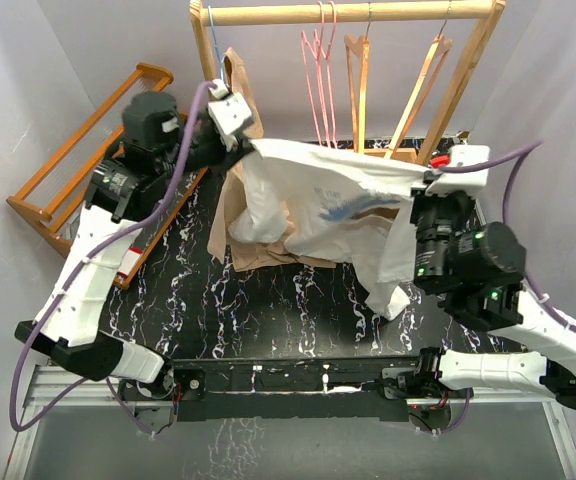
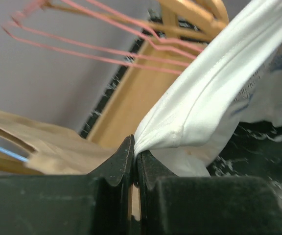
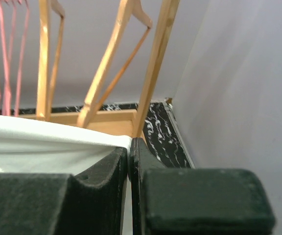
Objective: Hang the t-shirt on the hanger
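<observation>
Far left: a wooden frame (image 1: 78, 150) lies slanted along the edge of the black marbled table (image 1: 248, 300).

Left gripper (image 1: 251, 148): raised, jaws pinched tight on a hemmed fold of the white t-shirt (image 1: 318, 195). In the left wrist view the cloth is wedged right at the fingertips (image 2: 124, 156).

Behind it, a beige garment (image 1: 240, 235) hangs from the left end of the wooden rail (image 1: 353, 12).

T-shirt: held up off the table and stretched as one band between both grippers, in front of the rail. The blue print shows near the middle. Its right part sags in a loose fold toward the table.

Pink wire hanger (image 1: 318, 80): on the rail by its hook, just behind the shirt's upper edge. Whether they touch, I cannot tell.

Two light-wood hangers (image 1: 423, 85) hang further right.

Right gripper (image 1: 430, 180): jaws closed on the shirt's other end. In the right wrist view the white cloth runs in from the left and ends between the fingertips (image 3: 119, 159).
</observation>
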Robot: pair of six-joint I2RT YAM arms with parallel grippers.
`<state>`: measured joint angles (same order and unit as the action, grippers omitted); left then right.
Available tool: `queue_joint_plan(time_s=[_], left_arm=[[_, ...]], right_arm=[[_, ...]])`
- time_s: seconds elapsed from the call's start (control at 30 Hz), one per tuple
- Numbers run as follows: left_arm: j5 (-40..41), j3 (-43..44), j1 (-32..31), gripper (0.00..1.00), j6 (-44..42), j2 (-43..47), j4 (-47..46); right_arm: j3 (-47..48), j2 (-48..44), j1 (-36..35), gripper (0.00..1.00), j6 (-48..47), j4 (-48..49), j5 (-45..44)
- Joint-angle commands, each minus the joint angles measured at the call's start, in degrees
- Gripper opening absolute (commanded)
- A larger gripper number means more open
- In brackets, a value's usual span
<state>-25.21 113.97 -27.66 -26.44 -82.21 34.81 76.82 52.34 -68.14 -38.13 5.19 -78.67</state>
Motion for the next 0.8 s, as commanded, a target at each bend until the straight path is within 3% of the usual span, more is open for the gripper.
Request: queue_joint_plan(time_s=[0.0,0.13,0.27,0.3,0.37,0.43,0.6,0.77], left_arm=[[-0.8,-10.4,0.9,0.0,1.1,3.5,2.1],[-0.8,-15.2,0.9,0.0,0.6,5.1,3.0],[-0.4,-17.2,0.9,0.0,1.8,5.0,2.1],[-0.4,-17.3,0.9,0.0,2.0,4.8,1.8],[0.1,-17.6,0.8,0.0,2.6,4.6,0.6],[0.5,-17.4,0.9,0.0,2.9,4.2,0.0],[0.9,-16.2,0.9,0.0,2.8,2.5,1.0],[0.8,-21.6,0.9,0.0,0.7,3.5,1.6]], right_arm=[[-7.3,-3.6,0.1,0.08,2.3,2.7,-8.6],[-12.0,-2.9,-1.0,0.08,3.4,4.0,-8.5],[-8.8,2.5,-1.7,0.08,7.9,0.8,-3.7],[-6.1,4.6,-1.7,0.08,14.2,-6.8,-1.0],[4.1,10.1,-1.3,0.08,35.5,-30.4,8.0],[6.5,15.6,-0.1,0.08,42.4,-38.7,14.0],[2.1,20.6,-0.1,0.08,53.2,-40.8,26.8],[-2.6,18.0,3.5,0.08,59.7,-42.3,29.4]])
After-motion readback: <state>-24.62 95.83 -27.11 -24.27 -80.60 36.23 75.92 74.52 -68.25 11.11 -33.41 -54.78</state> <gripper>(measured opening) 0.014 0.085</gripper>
